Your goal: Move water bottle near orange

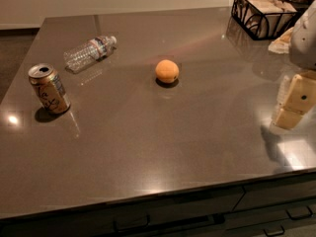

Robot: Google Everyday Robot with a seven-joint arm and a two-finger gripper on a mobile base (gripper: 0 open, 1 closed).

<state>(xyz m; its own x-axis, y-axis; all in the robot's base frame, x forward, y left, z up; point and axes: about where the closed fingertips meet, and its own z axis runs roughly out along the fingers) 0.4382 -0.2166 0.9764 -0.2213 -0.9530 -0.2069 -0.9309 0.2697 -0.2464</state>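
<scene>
grey-brown countertop (148,147). water bottle (90,52) lying on its side far left; soda can (48,89) standing nearer, left; orange (167,71) mid-table; wire basket (264,14) back right. gripper (295,105) above the right side.

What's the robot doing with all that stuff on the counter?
The robot's gripper is over the right side of the counter, far from everything it needs. The water bottle lies on its side at the back left, untouched. The orange sits alone near the middle, well apart from the bottle. A soda can stands upright at the left, and a wire basket sits in the back right corner. The bottle has not yet been brought to the orange.
</scene>
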